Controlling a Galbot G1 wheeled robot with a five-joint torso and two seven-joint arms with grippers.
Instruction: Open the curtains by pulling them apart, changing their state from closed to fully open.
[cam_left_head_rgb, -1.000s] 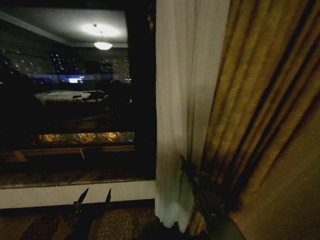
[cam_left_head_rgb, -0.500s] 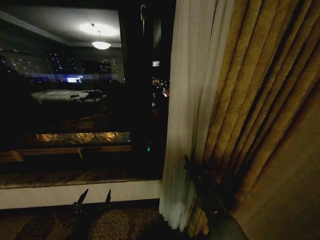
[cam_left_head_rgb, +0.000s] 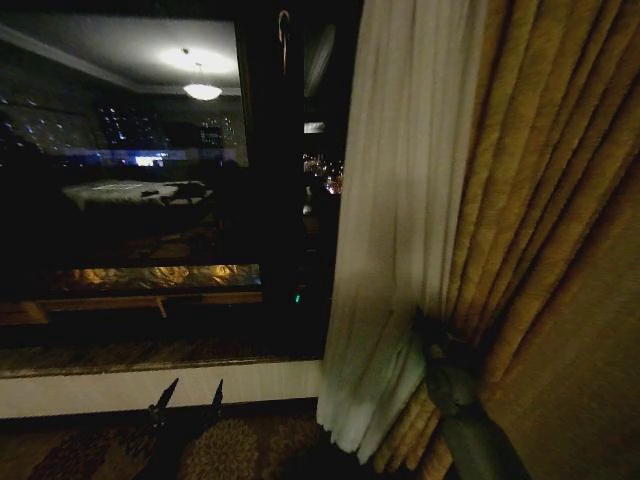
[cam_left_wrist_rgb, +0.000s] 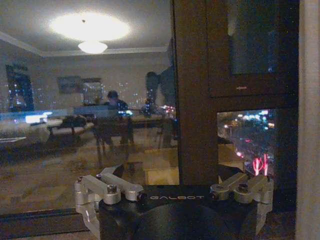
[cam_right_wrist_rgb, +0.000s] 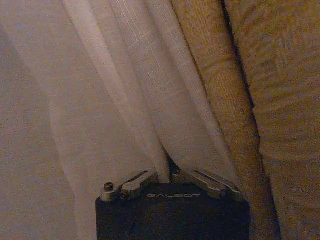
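Pinching a gathered fold of sheer curtain (cam_right_wrist_rgb: 150, 100), the right gripper (cam_right_wrist_rgb: 166, 175) has its jaws drawn nearly together with the cloth caught between them; the right wrist view shows the pleats fanning outward from that pinch. In the head view the same gripper (cam_left_head_rgb: 432, 340) sits low against the right side of the window, where the curtain's left edge runs nearly straight down to its wavy hem near the floor. One sheer panel can be counted; it hangs bunched against one golden drape (cam_left_head_rgb: 540, 250) just to its right, the two touching along their length. The wrist view adds what the head view leaves dark: the drape's (cam_right_wrist_rgb: 260, 100) coarse weave directly beside the gripped fold.

The left gripper (cam_left_head_rgb: 185, 395) hangs low before the window sill, its two fingers spread apart and touching nothing. Its own wrist view (cam_left_wrist_rgb: 172, 197) looks into the bare window glass (cam_left_wrist_rgb: 90, 125), which mirrors one ceiling lamp (cam_left_wrist_rgb: 92, 46), beside a dark window frame (cam_left_wrist_rgb: 195, 100).
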